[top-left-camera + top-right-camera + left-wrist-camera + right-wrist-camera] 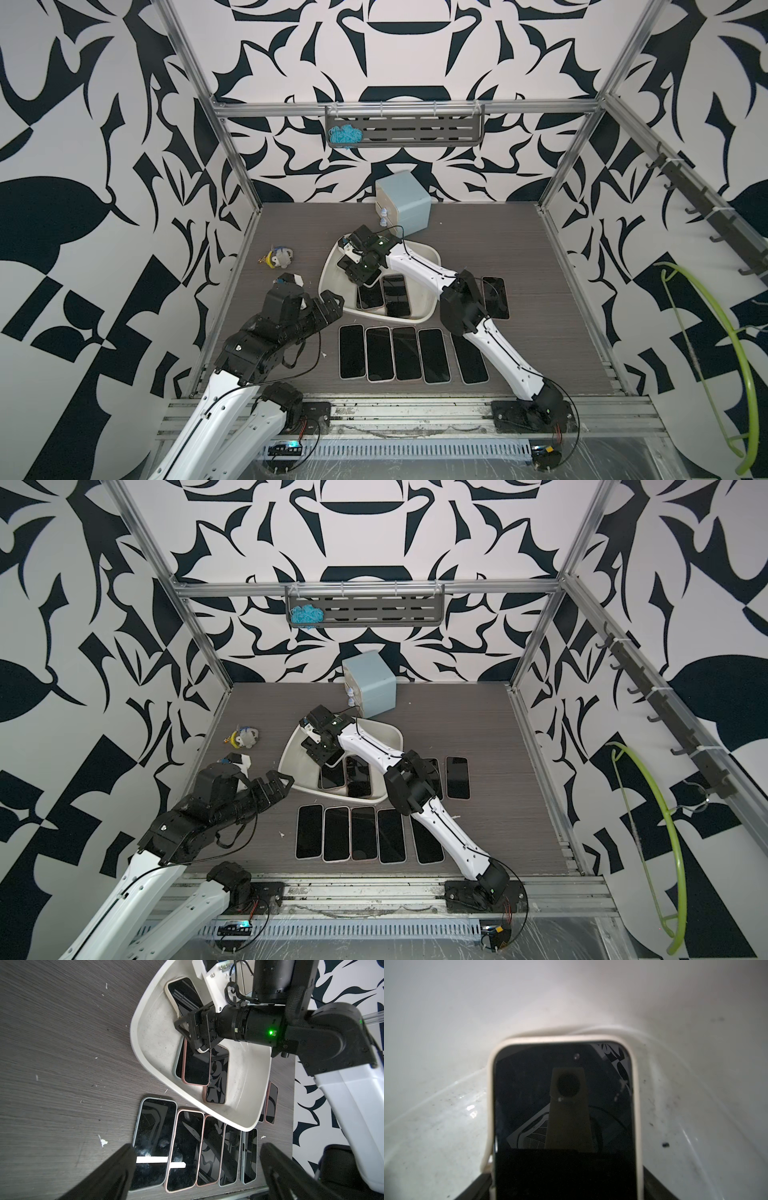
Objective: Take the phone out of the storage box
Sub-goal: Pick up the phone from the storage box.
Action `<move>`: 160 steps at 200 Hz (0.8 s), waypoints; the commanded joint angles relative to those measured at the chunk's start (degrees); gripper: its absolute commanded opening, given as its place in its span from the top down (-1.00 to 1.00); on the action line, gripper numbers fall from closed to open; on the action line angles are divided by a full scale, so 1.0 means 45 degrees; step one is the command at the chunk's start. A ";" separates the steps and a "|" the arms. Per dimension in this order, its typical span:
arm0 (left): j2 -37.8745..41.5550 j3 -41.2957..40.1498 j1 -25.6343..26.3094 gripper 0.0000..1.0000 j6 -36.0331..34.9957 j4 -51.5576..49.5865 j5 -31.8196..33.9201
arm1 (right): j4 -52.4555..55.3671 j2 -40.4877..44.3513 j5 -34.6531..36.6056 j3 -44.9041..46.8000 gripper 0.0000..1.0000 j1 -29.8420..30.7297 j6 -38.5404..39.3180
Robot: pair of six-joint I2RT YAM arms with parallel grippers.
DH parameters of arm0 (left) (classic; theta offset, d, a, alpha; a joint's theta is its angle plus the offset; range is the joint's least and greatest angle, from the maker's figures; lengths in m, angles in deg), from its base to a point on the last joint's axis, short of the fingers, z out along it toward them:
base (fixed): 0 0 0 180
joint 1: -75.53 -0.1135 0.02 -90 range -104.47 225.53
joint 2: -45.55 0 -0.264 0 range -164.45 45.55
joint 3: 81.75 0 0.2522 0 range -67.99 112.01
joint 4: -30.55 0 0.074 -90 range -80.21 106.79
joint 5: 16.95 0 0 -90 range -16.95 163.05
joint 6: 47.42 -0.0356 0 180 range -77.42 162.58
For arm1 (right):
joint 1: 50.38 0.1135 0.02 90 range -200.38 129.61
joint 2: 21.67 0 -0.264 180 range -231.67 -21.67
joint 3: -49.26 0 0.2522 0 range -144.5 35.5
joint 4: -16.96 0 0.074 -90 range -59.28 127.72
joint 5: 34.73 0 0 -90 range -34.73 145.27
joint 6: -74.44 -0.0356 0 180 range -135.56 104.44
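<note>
Phone [564, 1105], cream-cased, between right jaws

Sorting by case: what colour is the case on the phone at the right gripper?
Cream; the phone shows best in right wrist view.

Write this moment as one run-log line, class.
right gripper: shut on cream-cased phone | location: inside storage box | left gripper: open, empty

No legible text, label, brand, number or sign in any view, dark screen of the cream-cased phone [564, 1095] between the fingers [473, 1190] shows reflections only.
</note>
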 commanded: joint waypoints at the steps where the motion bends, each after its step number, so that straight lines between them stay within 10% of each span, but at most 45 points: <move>1: -0.0332 -0.0274 -0.0064 -1.00 0.0228 0.0542 -0.0304 | -0.2433 0.2323 0.0061 0.1330 -0.58 0.0000 -0.0945; 78: -0.2047 -0.0004 -0.0046 -1.00 -0.0313 0.2061 -0.1666 | -0.3049 0.6381 0.0484 0.4934 -0.56 -0.1034 -0.2379; 160: -0.5930 0.0725 0.0832 -1.00 -0.0868 0.4969 -0.2292 | -0.1565 1.5977 0.0623 1.6753 -0.56 -0.6359 -0.4279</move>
